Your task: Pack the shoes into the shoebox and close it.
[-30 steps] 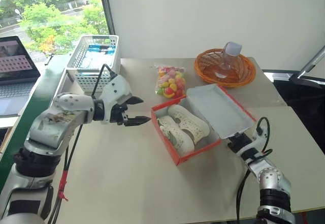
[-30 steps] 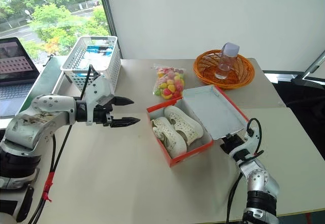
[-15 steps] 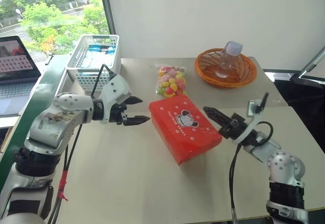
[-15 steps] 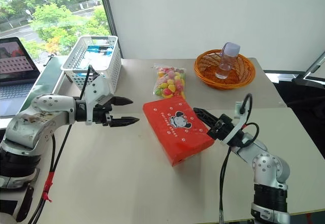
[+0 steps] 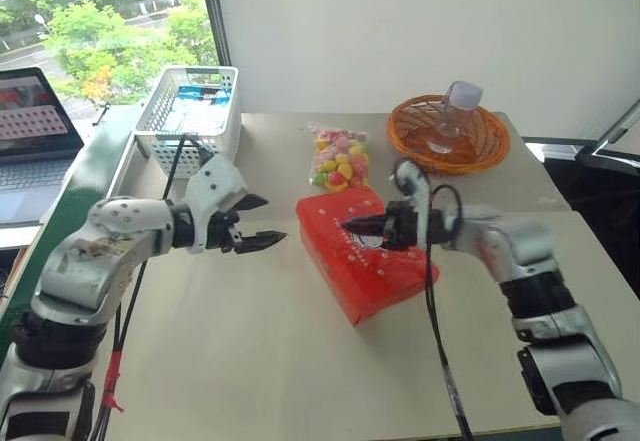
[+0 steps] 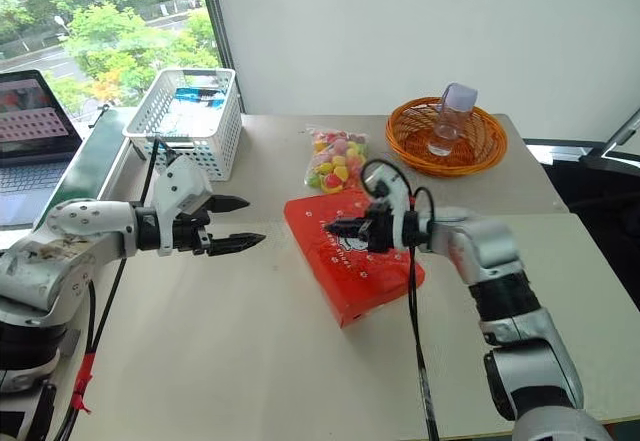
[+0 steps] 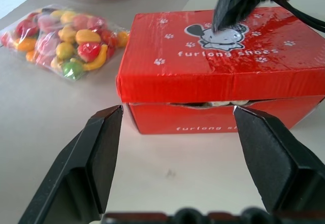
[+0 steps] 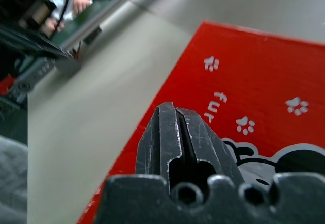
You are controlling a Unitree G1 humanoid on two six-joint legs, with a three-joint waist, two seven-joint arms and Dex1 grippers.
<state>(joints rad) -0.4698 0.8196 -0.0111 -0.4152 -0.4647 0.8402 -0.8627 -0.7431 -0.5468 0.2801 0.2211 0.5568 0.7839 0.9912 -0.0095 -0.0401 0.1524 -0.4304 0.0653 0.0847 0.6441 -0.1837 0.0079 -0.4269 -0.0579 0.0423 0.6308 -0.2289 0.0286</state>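
Observation:
The orange-red shoebox point(image 5: 372, 261) lies in the middle of the table with its mouse-printed lid point(image 7: 223, 36) down. The shoes are hidden inside, except for a cream sliver point(image 7: 223, 102) in the narrow gap under the lid's left edge. My right gripper point(image 5: 350, 228) is shut and reaches in from the right. Its tips sit over the mouse print point(image 8: 284, 158), and I cannot tell whether they touch it. My left gripper point(image 5: 265, 219) hangs open to the left of the box, level with its short end, with nothing between its fingers point(image 7: 101, 142).
A bag of colourful candies point(image 5: 338, 158) lies just behind the box. A white mesh basket point(image 5: 190, 116) stands at the back left. A round orange wicker basket point(image 5: 480, 146) holding a clear bottle point(image 5: 455, 111) stands at the back right. A laptop point(image 5: 35, 121) sits beyond the table's left edge.
The lid, open to the right a second ago, has swung down shut. My right gripper has risen from the box's right side and moved left over the lid. The left gripper has barely moved.

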